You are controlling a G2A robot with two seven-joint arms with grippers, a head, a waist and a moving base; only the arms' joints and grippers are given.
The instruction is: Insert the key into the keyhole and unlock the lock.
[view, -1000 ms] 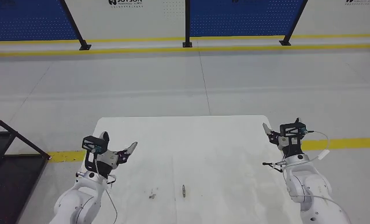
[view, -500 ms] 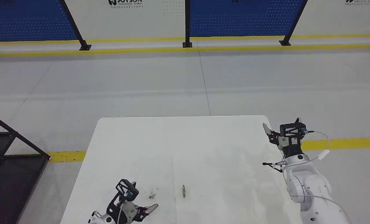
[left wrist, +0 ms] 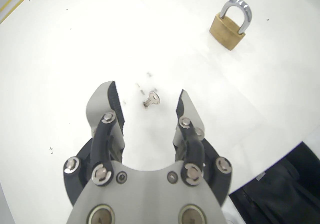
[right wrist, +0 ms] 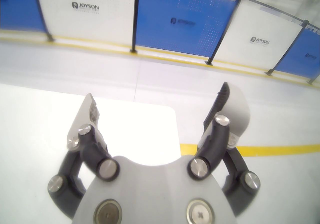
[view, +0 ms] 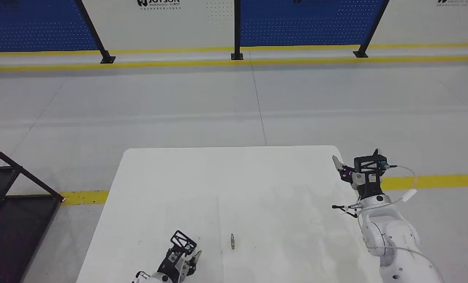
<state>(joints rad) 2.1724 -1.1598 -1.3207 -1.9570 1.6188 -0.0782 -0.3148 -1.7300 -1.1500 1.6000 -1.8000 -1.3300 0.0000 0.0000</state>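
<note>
From above, the left claw [view: 189,260] hangs at the desk's [view: 219,173] six o'clock, with the lock [view: 232,241] at its two o'clock. In its wrist view it spreads wide around the loose key [left wrist: 151,99]. The right wrist view has the right claw [right wrist: 157,96] gaping and empty. Grasping, inserting and turning all remain.

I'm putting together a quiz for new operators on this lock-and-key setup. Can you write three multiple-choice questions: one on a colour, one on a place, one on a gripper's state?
1. What colour is the padlock's body?
A) Black
B) Brass-gold
C) Red

2. Where is the key?
A) Lying on the table, framed between the left gripper's fingers
B) In the padlock's keyhole
C) Hanging on the padlock's shackle

3. What state is the right gripper in?
A) Shut on the key
B) Shut on the padlock
C) Open and empty

Answers:
1 B: the left wrist view shows a gold body under a silver shackle.
2 A: the key lies apart from the padlock.
3 C: its fingers stand wide with nothing between them.
</note>
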